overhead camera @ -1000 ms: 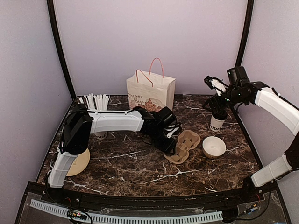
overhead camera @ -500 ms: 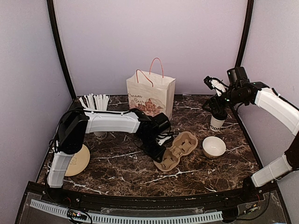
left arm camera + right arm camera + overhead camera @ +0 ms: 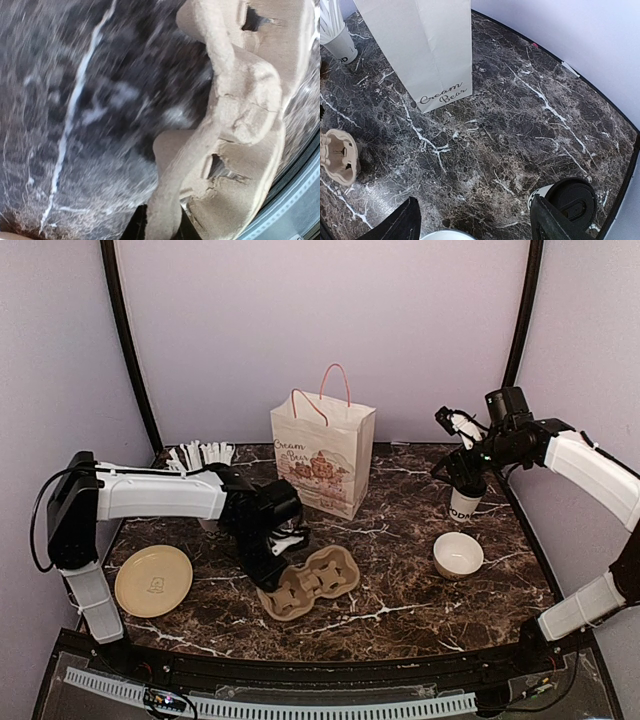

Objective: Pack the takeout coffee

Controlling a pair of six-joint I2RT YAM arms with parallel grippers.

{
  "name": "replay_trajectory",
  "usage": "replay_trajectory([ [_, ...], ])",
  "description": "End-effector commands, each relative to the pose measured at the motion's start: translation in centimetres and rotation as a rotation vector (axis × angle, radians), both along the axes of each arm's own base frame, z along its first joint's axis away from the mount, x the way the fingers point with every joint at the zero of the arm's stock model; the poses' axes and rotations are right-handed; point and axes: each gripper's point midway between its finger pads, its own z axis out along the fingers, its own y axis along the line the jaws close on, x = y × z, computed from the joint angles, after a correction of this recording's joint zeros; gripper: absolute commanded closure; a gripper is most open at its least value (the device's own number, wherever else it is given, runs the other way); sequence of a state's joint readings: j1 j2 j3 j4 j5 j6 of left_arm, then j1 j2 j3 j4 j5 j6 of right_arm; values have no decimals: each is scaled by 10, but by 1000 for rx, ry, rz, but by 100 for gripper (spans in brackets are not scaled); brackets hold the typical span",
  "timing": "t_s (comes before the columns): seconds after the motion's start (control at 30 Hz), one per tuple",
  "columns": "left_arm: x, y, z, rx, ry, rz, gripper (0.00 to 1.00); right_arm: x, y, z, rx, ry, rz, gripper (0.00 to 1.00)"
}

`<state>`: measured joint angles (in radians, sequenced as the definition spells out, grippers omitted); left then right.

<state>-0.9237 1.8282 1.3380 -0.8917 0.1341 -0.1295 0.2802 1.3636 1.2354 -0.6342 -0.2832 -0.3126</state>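
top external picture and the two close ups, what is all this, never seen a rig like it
Two robot arms are bolted at the near edge of a marble table. The wide picture comes from a fixed camera above and behind them. The close-ups come from a camera on each wrist. On the table are a paper bag, a cup of straws, a plate, a bowl, a cardboard carrier and a coffee cup with a black lid. The left gripper appears to pinch the carrier's edge, and its blurred close-up shows that carrier. The right gripper is open, holds nothing and hangs near the coffee cup.
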Motion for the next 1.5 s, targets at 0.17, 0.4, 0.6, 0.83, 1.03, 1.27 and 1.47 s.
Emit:
replay_trajectory([
  [0.17,-2,51,-3,98,22,-7,57,-4,4,9,40,-22,26,25],
  [0.4,37,43,60,19,-247,35,49,-12,4,16,43,-43,45,24],
  [0.6,32,-9,97,-219,-322,60,52,-12,5,15,45,-42,51,24],
  [0.83,25,-33,64,-178,-246,13,55,-11,9,16,56,-29,62,24],
  [1.03,32,-43,41,-142,-238,7,58,-13,7,15,53,-35,59,24],
  [1.27,26,-48,24,-124,-179,0,59,-13,6,12,47,-39,58,24],
  [1.47,19,-42,12,-81,-148,7,61,-12,8,10,52,-31,65,24],
])
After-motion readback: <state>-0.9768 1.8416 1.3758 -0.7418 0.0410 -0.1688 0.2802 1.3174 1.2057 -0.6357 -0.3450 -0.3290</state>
